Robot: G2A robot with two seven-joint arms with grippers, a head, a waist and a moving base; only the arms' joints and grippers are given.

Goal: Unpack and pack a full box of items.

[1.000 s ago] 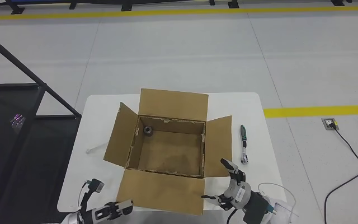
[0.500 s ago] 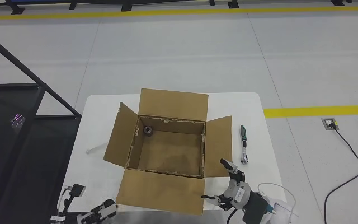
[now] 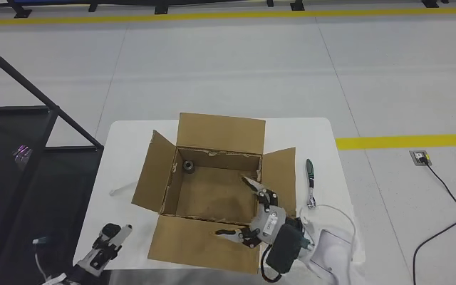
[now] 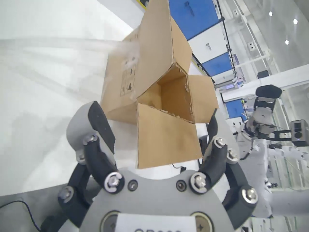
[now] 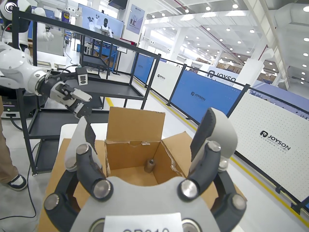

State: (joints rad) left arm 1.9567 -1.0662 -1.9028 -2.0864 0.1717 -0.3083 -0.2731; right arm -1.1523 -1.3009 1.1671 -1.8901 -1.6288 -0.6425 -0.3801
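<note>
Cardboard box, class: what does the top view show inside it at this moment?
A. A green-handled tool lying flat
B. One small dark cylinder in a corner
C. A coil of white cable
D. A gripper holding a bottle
B: one small dark cylinder stands in a far corner on the floor of the open cardboard box. The right wrist view shows it there too.

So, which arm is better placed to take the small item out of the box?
Right, probably. The right gripper hangs open over the near edge of the box, with the item in the far corner ahead of it. The left gripper is outside the box, at the near corner of the table.
</note>
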